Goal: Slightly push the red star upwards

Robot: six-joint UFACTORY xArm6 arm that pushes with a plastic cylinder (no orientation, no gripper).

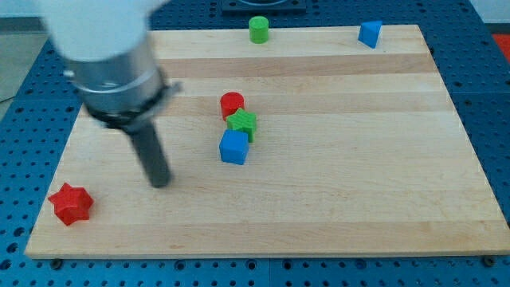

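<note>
The red star (71,204) lies near the board's bottom-left corner. My tip (161,182) moves low over the board to the right of the star and slightly above it, about a hundred pixels away, not touching it. The dark rod rises from the tip up into the arm's grey body at the view's top left.
A red cylinder (232,104), a green star (242,123) and a blue cube (234,147) sit clustered near the board's middle. A green cylinder (258,29) stands at the top edge, and a blue block (369,33) at the top right. The wooden board (358,199) has edges all round.
</note>
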